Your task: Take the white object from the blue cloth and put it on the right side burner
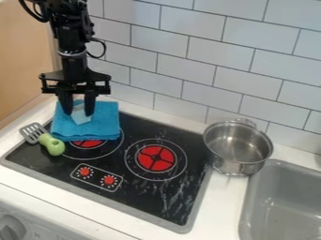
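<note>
The black gripper [78, 111] hangs down at the upper left, over the blue cloth [103, 123]. Right at the gripper's lower end is the white object [80, 116], a small pale piece seen against the cloth. Whether it is held or only lies on the cloth, I cannot tell. The folded cloth lies on the back left of the black stove, partly over the left burner [87, 143]. The right side burner [156, 158] shows a red centre inside white rings.
A slotted spatula with a green handle [52, 144] lies just left and in front of the cloth. Right of the stove stands a metal pot [237, 147], near the grey sink [282, 201]. A tiled wall [188, 61] rises behind the counter.
</note>
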